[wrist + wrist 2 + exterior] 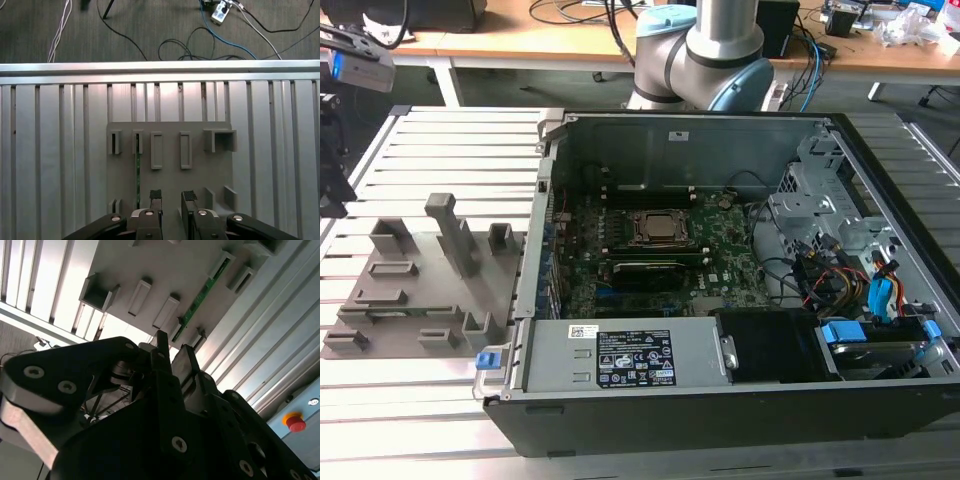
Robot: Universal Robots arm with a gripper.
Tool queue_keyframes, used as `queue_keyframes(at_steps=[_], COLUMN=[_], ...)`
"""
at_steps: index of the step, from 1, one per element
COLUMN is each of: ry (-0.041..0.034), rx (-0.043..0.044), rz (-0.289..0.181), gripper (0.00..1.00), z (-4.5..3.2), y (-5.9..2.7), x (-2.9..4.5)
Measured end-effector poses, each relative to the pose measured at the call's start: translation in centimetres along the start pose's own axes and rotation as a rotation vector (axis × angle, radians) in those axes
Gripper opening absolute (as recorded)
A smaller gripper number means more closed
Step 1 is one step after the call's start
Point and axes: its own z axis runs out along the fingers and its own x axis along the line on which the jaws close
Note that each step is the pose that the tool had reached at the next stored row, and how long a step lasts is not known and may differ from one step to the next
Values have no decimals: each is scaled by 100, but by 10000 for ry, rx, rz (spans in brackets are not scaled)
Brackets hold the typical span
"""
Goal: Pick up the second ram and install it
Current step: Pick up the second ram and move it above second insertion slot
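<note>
One stick to fetch: second ram [137, 170] [200, 295], seated on its long edge in a narrow slot of the grey holder [170, 150], not yet lifted. Sits outside the jaw gap, just beside the outer face of one of the fingers [156, 196], ahead of the tips and apart from them, long axis roughly in line with the finger faces. Gripper [171, 197] hovering over the holder, jaws parted, nothing between them. Judged as the approach part of the pick, with install not begun. Calls for a small sideways shift to bring the gap over the stick's top edge, then a straight descent and a light squeeze on the flat faces. Probably little margin, given a thin board in a close-fitting slot. Ram thin, flat, rigid-looking, green. Fingers black, matte, blocky, with screw heads on the linkage behind. Holder matte grey, plastic by the look, with rectangular pockets and raised posts. Table [50, 150] of bright ribbed aluminium profiles with dark grooves between. Farther out, in the exterior view, open black computer case [720, 420] with green motherboard [720, 250] inside, right beside the holder.
</note>
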Motion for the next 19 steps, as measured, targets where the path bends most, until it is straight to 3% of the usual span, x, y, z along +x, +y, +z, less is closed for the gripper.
queue_keyframes(at_steps=[19], ry=[0], rx=[0], rz=[0], gripper=[30], z=[248], y=[-13], x=[18])
